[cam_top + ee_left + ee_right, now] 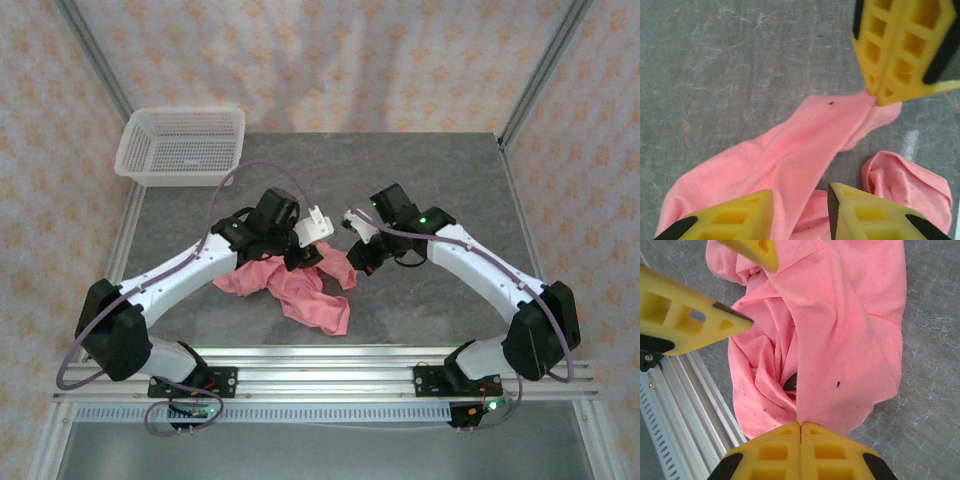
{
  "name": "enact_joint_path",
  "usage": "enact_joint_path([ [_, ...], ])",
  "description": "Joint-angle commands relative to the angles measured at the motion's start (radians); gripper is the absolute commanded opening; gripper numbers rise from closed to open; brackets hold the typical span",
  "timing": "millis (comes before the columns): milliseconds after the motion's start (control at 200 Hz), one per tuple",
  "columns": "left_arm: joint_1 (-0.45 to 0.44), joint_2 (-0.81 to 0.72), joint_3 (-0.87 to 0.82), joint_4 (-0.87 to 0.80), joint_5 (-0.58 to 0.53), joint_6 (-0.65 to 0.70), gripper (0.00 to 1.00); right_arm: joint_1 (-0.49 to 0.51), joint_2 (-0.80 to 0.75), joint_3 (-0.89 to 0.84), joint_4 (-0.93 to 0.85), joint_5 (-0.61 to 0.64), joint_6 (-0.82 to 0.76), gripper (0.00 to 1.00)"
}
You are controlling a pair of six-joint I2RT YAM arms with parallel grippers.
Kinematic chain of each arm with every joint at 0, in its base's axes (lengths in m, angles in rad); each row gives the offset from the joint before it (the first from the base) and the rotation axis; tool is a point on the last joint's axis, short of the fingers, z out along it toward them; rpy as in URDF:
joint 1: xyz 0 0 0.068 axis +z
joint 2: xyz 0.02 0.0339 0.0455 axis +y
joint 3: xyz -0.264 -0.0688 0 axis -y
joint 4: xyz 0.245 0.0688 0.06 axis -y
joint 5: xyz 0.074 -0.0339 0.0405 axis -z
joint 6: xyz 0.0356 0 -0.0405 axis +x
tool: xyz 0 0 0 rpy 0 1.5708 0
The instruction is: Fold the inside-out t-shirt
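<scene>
The salmon-pink t-shirt (pixel 310 295) lies crumpled on your grey worktop (pixel 430 180), near its front edge. Your right claw (pixel 800 427) is clamped together on one edge of it. Your left claw (pixel 800 195) has its jaws apart astride a fold, and you cannot tell whether they grip.

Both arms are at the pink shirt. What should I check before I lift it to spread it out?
1. Right gripper shut on the t-shirt edge: ok.
2. Left gripper clamped on cloth: cannot tell; cloth sits between its jaws, and a gap shows.
3. The t-shirt laid flat: not ok, bunched in folds.
4. Cloth clear of the basket: ok, it stands at the far left corner.
5. The t-shirt fully on the table: not ok, the right gripper holds part of it up.
</scene>
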Motion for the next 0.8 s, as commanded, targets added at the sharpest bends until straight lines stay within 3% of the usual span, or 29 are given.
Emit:
enact_joint_path([
  [0, -0.009, 0.024, -0.042, -0.028, 0.067, -0.009, 0.34, -0.001, 0.004, 0.006, -0.008, 0.021, -0.017, 0.00],
  [140, -0.036, 0.090, -0.029, -0.002, 0.058, -0.012, 0.38, -0.004, -0.017, 0.001, 0.009, 0.027, -0.006, 0.00],
  [320, -0.042, 0.103, -0.085, 0.192, -0.078, -0.072, 0.40, -0.004, -0.041, -0.013, 0.015, 0.021, 0.020, 0.00],
  [580, -0.041, 0.138, -0.085, 0.310, -0.206, -0.121, 0.31, -0.004, -0.081, -0.053, 0.032, 0.000, 0.033, 0.00],
  [681, -0.042, 0.142, -0.064, 0.323, -0.182, -0.143, 0.22, -0.004, -0.075, -0.062, 0.035, -0.018, 0.037, 0.00],
  [721, -0.042, 0.146, -0.055, 0.325, -0.169, -0.151, 0.14, -0.004, -0.071, -0.062, 0.038, -0.026, 0.043, 0.00],
  [756, -0.041, 0.149, -0.051, 0.326, -0.165, -0.158, 0.00, -0.003, -0.066, -0.062, 0.041, -0.028, 0.050, 0.00],
  [796, -0.042, 0.150, -0.050, 0.329, -0.166, -0.167, 0.00, -0.003, -0.062, -0.062, 0.045, -0.027, 0.059, 0.00],
])
